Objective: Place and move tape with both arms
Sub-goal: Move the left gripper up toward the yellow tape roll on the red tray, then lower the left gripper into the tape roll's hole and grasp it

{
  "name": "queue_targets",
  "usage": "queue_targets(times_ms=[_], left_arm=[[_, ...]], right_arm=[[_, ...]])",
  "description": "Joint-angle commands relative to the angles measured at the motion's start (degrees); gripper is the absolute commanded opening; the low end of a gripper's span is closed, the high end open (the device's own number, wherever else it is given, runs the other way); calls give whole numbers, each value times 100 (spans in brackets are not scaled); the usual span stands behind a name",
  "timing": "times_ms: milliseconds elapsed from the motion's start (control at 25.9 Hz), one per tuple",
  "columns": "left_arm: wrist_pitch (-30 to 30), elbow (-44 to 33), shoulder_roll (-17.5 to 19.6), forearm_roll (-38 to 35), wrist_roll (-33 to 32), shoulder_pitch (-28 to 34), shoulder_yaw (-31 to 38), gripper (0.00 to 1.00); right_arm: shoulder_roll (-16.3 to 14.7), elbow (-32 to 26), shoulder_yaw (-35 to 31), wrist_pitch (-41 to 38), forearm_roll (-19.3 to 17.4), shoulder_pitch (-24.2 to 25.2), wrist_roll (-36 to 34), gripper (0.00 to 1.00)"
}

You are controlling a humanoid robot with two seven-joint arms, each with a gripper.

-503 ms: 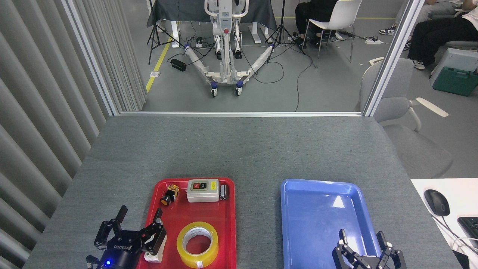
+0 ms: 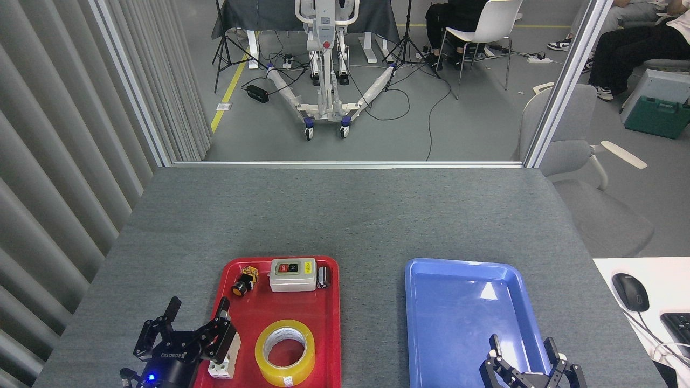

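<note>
Grey counter (image 2: pixel 345 215) carries both trays before us. Our left gripper (image 2: pixel 197 318) hovers at the red tray's (image 2: pixel 323 323) left rim, jaws spread, ready for the white block just beside it; the tape lies flat further right. Our right gripper (image 2: pixel 523 350), jaws spread, waits over the blue tray (image 2: pixel 458 302).

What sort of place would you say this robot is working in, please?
Probably a robotics lab or test room. A grey table carries a red tray of parts and tape, while beyond it stand a wheeled lift frame, tripods and floor cables, with people seated nearby.
</note>
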Motion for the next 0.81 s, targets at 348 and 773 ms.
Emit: queue_targets(times_ms=[348, 773], left_arm=[[-53, -181, 931, 203, -366, -274, -297, 100], [-97, -119, 896, 230, -5076, -1795, -1123, 100]], right_arm=[[-56, 16, -32, 11, -17, -4, 9, 100], [-91, 25, -41, 2, -17, -4, 9, 100]])
